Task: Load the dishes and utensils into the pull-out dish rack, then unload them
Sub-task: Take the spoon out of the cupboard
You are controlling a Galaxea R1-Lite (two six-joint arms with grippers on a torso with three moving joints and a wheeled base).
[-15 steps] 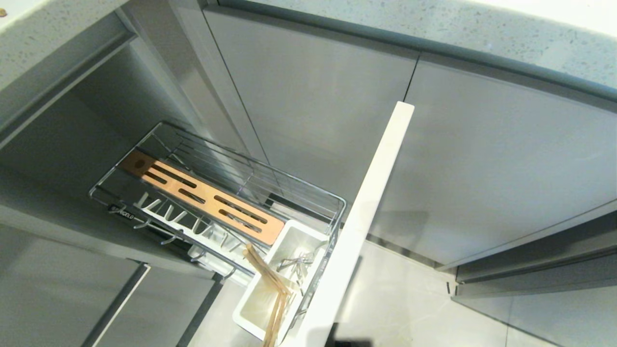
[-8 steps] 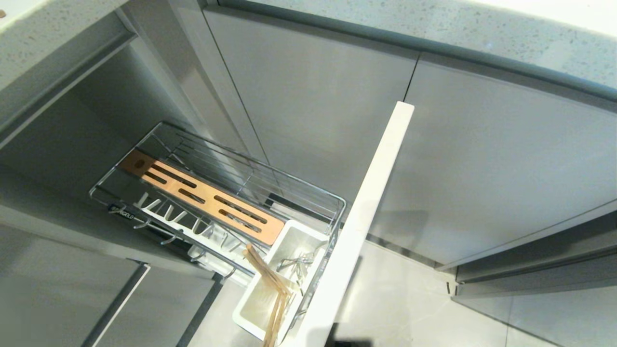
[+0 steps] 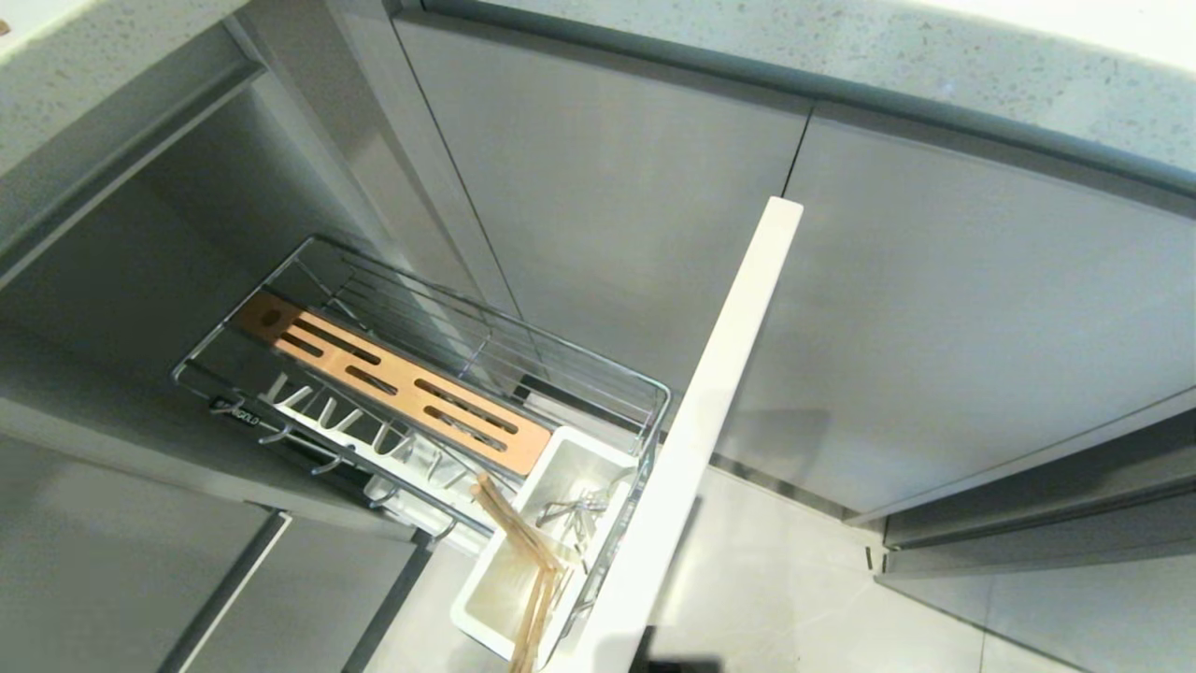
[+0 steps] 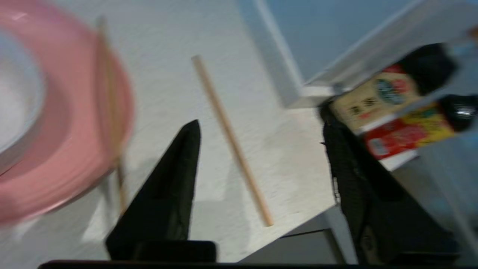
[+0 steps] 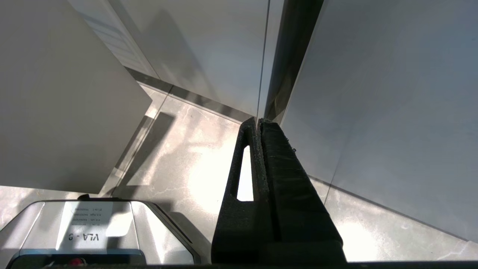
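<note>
- While the left gripper [image 4: 261, 134] hovers over the white counter [image 4: 164, 56], its jaws stand apart around a lone chopstick [image 4: 231, 140] without touching it.
- Beside that chopstick, the pink plate [image 4: 74, 123] holds a white bowl [image 4: 15, 97].
- Pulled out, the dish rack [image 3: 420, 383] carries chopsticks [image 3: 533, 570] in its white tub [image 3: 523, 551].
- Fingers pressed together, the right gripper [image 5: 258, 121] hangs empty above the floor [image 5: 194, 157].

light: bright, floor glare [image 5: 209, 175] | left wrist: motion blur | head: sharp

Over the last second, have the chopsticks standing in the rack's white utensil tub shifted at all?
No. The chopsticks lean at the same place against the white utensil tub, beside the orange-brown wooden board.
</note>
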